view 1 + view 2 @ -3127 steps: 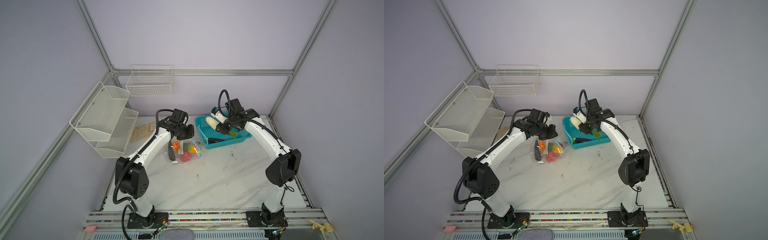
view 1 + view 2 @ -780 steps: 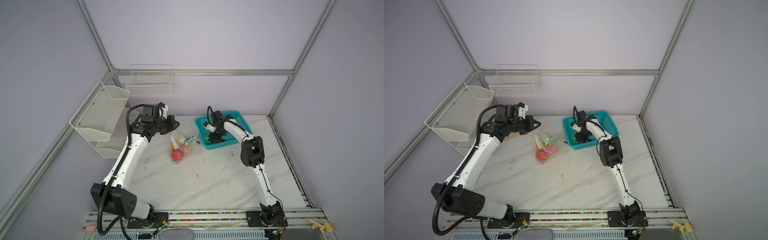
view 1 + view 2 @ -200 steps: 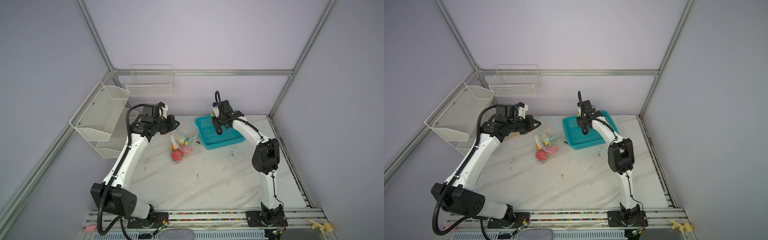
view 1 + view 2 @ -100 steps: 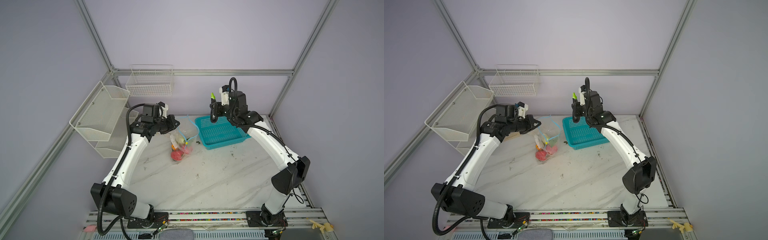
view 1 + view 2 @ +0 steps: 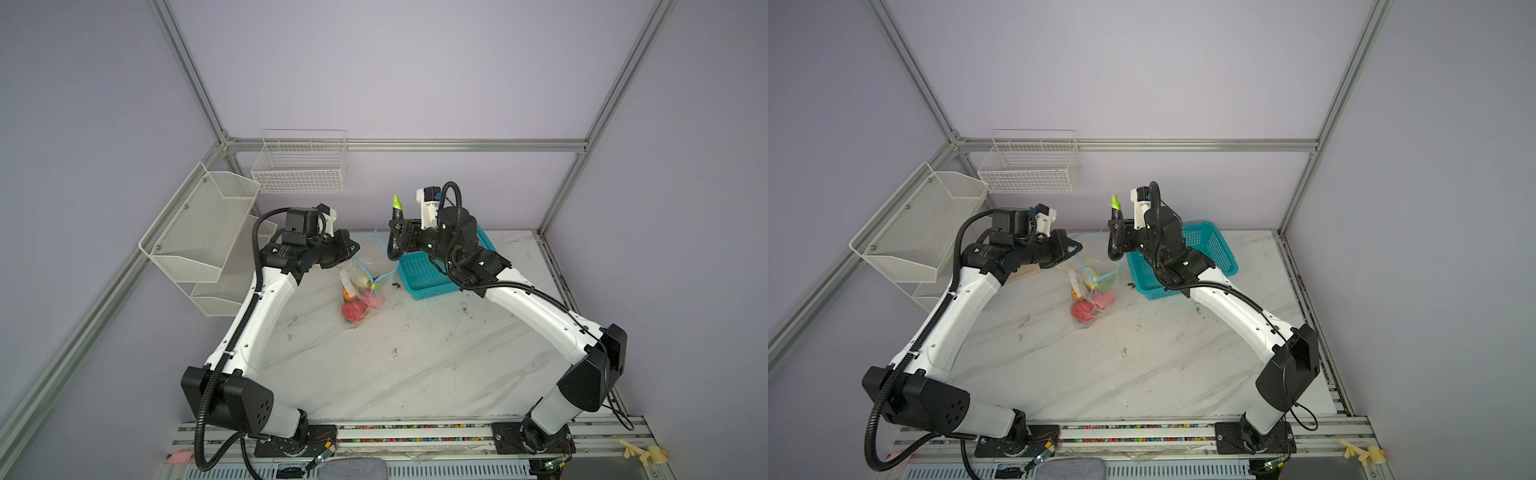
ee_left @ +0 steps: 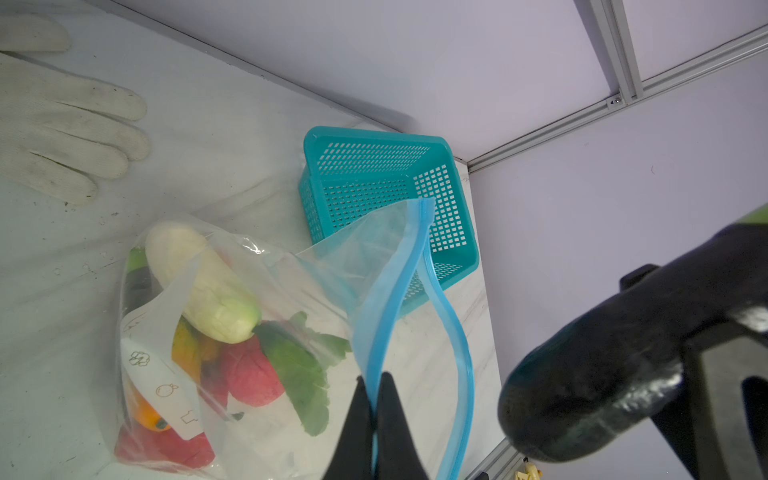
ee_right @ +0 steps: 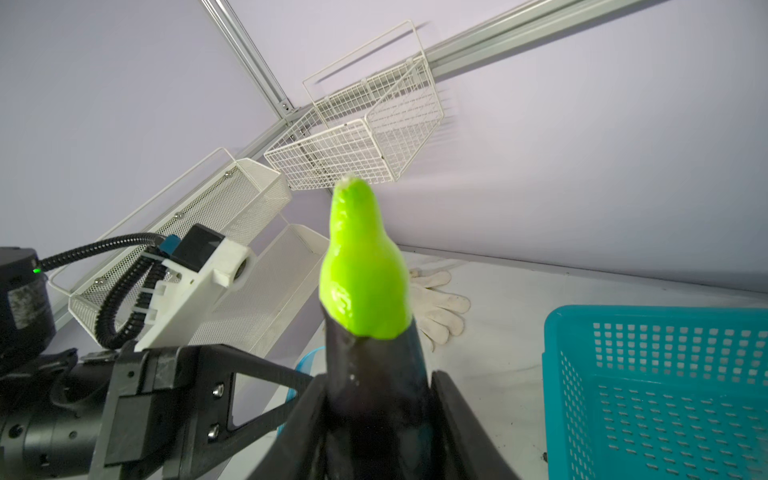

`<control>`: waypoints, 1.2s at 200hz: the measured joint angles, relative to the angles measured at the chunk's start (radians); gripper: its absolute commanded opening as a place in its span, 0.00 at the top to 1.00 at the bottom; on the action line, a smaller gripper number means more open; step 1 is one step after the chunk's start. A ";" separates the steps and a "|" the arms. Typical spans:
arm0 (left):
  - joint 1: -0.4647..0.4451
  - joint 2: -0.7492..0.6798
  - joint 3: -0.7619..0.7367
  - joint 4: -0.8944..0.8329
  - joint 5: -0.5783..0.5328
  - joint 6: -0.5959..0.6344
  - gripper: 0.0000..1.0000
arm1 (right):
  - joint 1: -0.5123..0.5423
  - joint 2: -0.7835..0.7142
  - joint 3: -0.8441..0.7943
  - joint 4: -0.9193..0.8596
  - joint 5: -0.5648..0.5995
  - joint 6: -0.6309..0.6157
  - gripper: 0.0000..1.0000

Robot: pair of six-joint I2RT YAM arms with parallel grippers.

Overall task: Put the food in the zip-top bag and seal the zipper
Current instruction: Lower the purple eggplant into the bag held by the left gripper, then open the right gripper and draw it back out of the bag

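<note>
Dark purple-black with a bright green cap, the eggplant [image 7: 368, 291] stands nearly upright, cap up. The right gripper [image 7: 376, 399] clamps it around its middle, the jaws partway apart and pressed against its sides. In both top views it hangs in the air above the table [image 5: 374, 374], over the left edge of the teal basket [image 5: 432, 286] and close to the raised mouth of the bag [image 5: 360, 291]. The bag, clear and crinkly, sits on the table between the two arms, just beside the basket on its left. The left gripper [image 6: 374, 384] is pinched fully closed on one lip of the bag at the light blue zipper [image 6: 395, 291] and holds that lip up. The other lip curves away free, so the mouth gapes. A small yellow slider [image 5: 374, 286] sits low on the strip. Inside the bag lie a white vegetable [image 6: 199, 282], a green leafy piece [image 6: 297, 374], red pieces [image 6: 249, 374], orange pieces [image 6: 145, 415] and a dark piece [image 6: 135, 282] against the far side. A white label [image 6: 158, 374] with small drawings is on the bag's face. A white glove [image 6: 62, 124] lies flat on the table near the back wall. A wire rack [image 5: 299, 166] and a mesh shelf [image 5: 199, 232] hang on the walls.
</note>
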 measured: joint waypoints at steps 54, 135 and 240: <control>0.000 0.000 0.000 0.001 0.000 -0.003 1.00 | 0.078 -0.009 -0.089 0.136 0.078 0.006 0.59; 0.000 0.000 0.000 0.002 0.000 -0.003 1.00 | 0.135 0.034 -0.087 0.199 0.134 -0.021 0.56; 0.000 0.000 0.000 0.002 0.000 -0.003 1.00 | 0.160 0.087 -0.087 0.203 0.134 -0.016 0.52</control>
